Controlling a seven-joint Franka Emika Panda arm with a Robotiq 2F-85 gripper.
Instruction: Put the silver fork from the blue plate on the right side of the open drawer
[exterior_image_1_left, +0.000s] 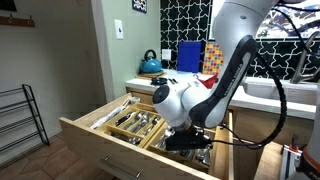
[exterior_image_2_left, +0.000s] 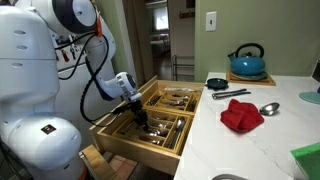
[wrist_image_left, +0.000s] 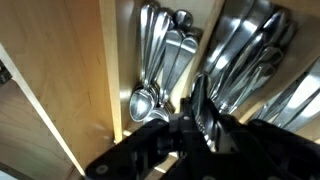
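Fingers (wrist_image_left: 197, 118): dark, at the bottom of the wrist view, set narrow and close together, tips down among the cutlery. They most likely clamp a piece.
Spoons (wrist_image_left: 160, 55): silver, stacked bowl over bowl in the tray compartment just beside the fingers.
Divider (wrist_image_left: 113, 70): a light-wood strip that bounds the spoon compartment on one side.
Other cutlery (wrist_image_left: 250, 50): a dense silver bundle in the next compartment, too crowded to sort by kind.
Silver fork: not separable from the packed cutlery, so its exact place cannot be told.
Drawer (exterior_image_1_left: 110, 140): wide, shallow, light wood with a pale front panel. It stands open below the worktop's front edge, and in an exterior view the drawer (exterior_image_2_left: 150, 148) has the fingers inside its trays.
Arm (exterior_image_1_left: 235, 60): white, bent down over the drawer from above.
Worktop (exterior_image_2_left: 260, 140): pale and smooth, running beside the open drawer.
Green item (exterior_image_2_left: 308, 160): at the worktop's near corner, cut off by the picture's border.
Red cloth (exterior_image_2_left: 241, 116): crumpled, near the middle of the worktop.
Spoon (exterior_image_2_left: 268, 108): silver, just beside the red cloth, toward the far edge.
Black dish (exterior_image_2_left: 217, 83): small, close to the front edge, beyond the red cloth.
Kettle (exterior_image_2_left: 247, 62): teal with a black handle, upright at the worktop's far edge.
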